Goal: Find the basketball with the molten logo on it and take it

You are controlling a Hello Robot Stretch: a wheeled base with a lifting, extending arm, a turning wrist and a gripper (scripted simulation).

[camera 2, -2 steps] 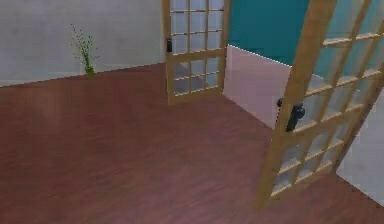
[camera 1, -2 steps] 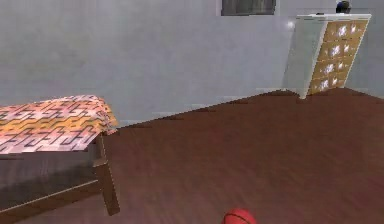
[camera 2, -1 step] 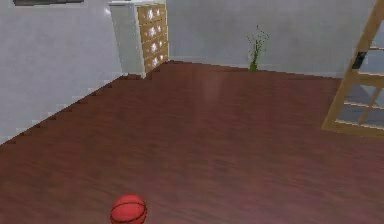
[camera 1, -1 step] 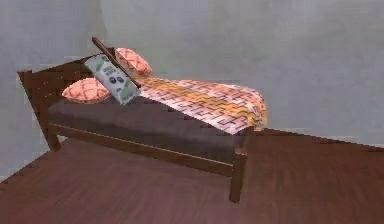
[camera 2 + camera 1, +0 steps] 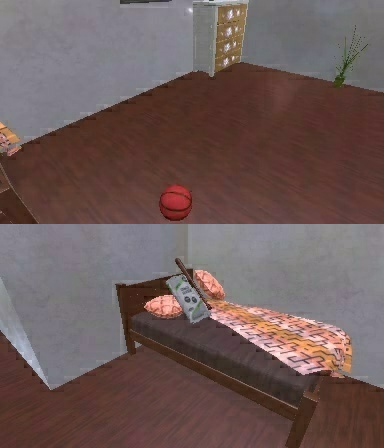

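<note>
A red-orange basketball (image 5: pixel 175 202) lies on the dark wood floor (image 5: pixel 250 130), well apart from the dresser (image 5: pixel 230 37) at the floor's far corner; how the gripper's jaws stand cannot be told.

The robot's own body cannot be made out here

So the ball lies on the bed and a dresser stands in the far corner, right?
No: the arm side view shows the ball lying on the wooden floor, not the bed. The dresser does stand in the far corner.
</note>
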